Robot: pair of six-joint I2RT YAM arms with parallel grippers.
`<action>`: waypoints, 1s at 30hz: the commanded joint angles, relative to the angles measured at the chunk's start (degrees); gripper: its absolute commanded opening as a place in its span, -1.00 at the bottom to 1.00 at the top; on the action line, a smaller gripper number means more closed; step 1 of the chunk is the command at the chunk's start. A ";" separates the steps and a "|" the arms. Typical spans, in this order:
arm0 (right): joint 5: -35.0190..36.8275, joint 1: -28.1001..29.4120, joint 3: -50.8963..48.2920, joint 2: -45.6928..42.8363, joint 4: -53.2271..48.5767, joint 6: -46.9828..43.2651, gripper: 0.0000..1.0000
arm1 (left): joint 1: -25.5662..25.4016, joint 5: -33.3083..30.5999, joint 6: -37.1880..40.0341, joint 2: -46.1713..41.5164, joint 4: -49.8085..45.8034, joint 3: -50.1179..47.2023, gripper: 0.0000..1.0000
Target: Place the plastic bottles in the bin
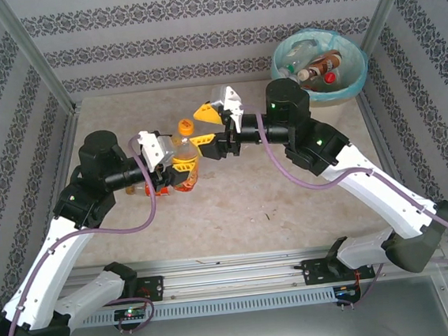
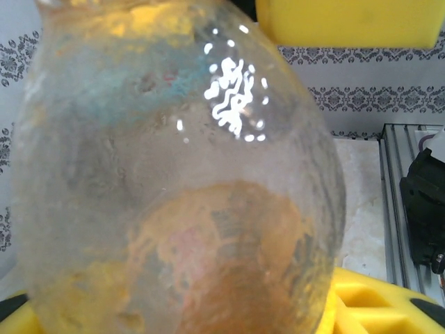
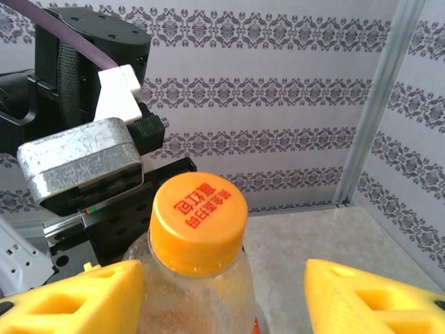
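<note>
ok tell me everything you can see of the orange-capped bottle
The orange-capped bottle is clear, slightly cloudy plastic with a bulging body, an orange-red label low down and red characters printed on its cap. It stands upright between the two arms. The left gripper clamps its body in yellow fingers, and the right gripper is open, one finger either side of the neck.

Left arm (image 1: pixel 57 247) bends at the elbow and reaches toward the middle, left gripper (image 1: pixel 180 166) clamped on a bottle (image 1: pixel 184 146) low on its body. Right arm (image 1: pixel 369 186) stretches in from the right, wrist pointing left, right gripper (image 1: pixel 202 126) spread wide, one yellow finger on either side of the bottle's top
</note>
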 commanded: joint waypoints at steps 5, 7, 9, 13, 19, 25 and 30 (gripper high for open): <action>-6.27 0.93 3.99 3.30 -0.32 3.16 0.27 | -2.64 0.08 4.71 0.56 0.15 -0.03 0.04; -6.93 0.92 4.62 3.79 -0.71 3.16 0.19 | -2.82 0.00 4.96 0.94 0.37 -0.10 0.04; -6.72 0.87 4.87 3.90 -1.06 2.87 0.00 | -2.91 -0.18 5.14 1.05 0.93 -0.38 0.04; -6.84 0.51 5.09 3.56 -2.54 1.60 -0.42 | -2.96 -1.13 4.10 0.49 3.24 -1.70 0.05; -0.14 -0.71 5.30 1.44 -4.09 0.66 -0.63 | -2.91 -6.14 0.19 -3.07 13.45 -6.67 0.93; 21.58 -3.28 10.54 -0.87 -12.83 -8.06 -0.69 | -2.91 -8.54 -3.52 -4.40 22.92 -10.51 1.00; 41.84 -8.98 18.70 1.02 -16.64 -19.22 -0.69 | -2.97 -9.16 -4.44 -2.75 26.23 -11.48 1.00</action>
